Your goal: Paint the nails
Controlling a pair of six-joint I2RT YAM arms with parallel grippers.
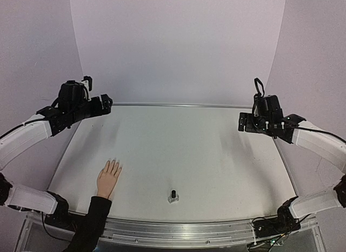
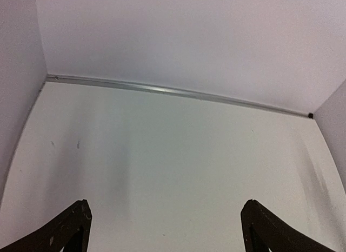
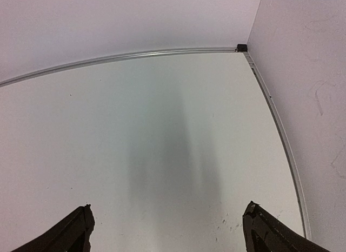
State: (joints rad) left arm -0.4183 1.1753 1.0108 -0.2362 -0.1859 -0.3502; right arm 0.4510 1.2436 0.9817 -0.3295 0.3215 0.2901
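Near-edge hand (image 1: pixel 108 179) has nails (image 1: pixel 113 163) well apart from both open jaws

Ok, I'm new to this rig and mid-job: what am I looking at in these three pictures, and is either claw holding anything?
The wide picture looks down from above and behind two robot arms bolted at the near edge of the table. The left gripper and right gripper hover toward the back, both open and empty. The other two pictures come from a camera on each wrist. The dark shapes at the bottom are that gripper's own fingers, with white table beyond. On the table lie a pale mannequin-like hand with a black sleeve, front left, and a small black-capped bottle, front middle. The nails are too small to make out.
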